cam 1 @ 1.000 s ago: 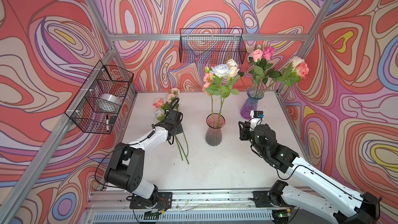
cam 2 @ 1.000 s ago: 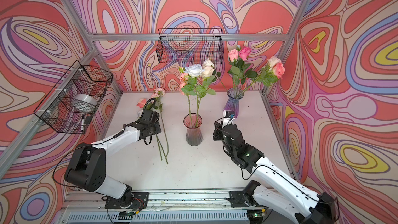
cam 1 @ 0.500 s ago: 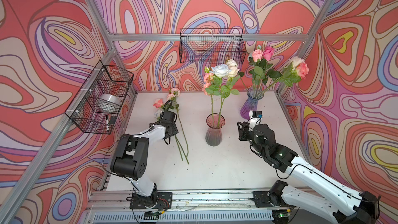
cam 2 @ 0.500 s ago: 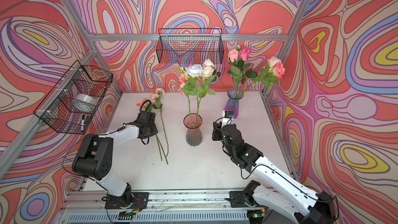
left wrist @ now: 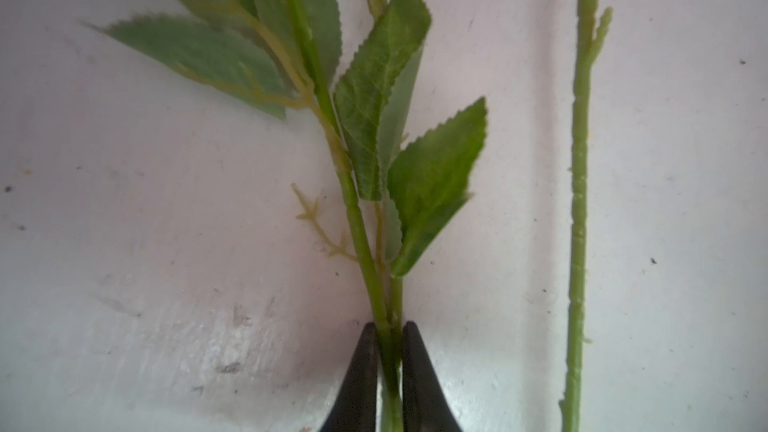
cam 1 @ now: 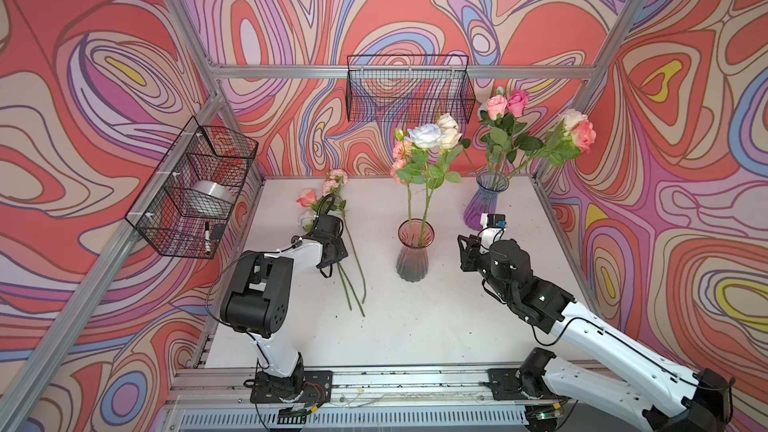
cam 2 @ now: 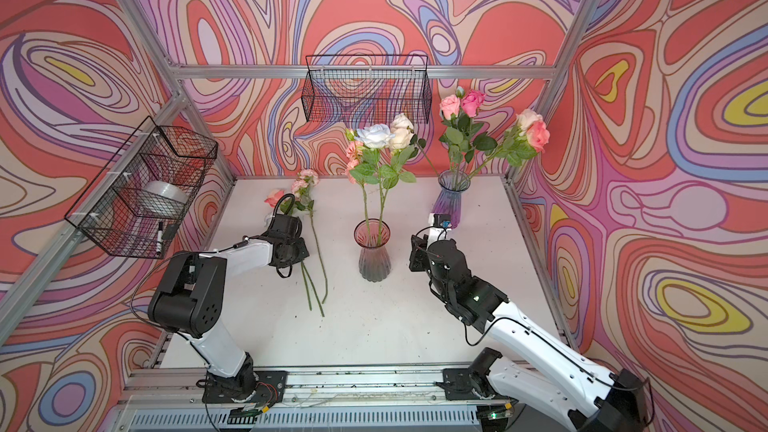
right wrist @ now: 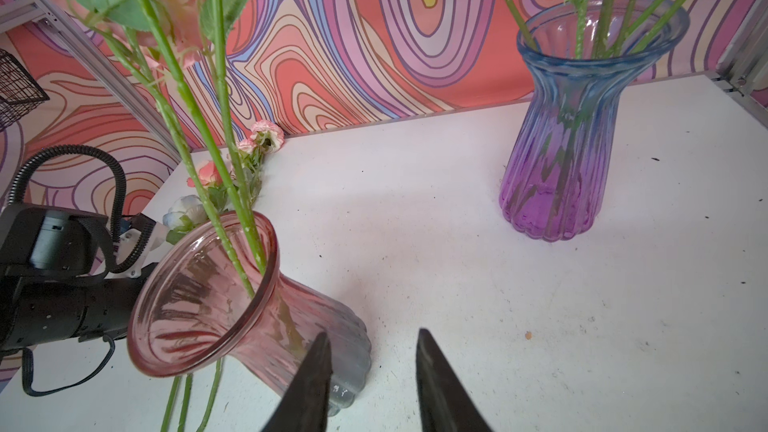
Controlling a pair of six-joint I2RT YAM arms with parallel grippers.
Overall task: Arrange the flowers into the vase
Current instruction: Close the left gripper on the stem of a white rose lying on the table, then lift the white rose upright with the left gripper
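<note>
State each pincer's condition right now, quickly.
Left pincer: closed on stems.
Right pincer: open, holding nothing.

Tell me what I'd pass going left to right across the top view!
Wire basket on the side wall → loose flowers lying on the table → pink vase → purple vase.
</note>
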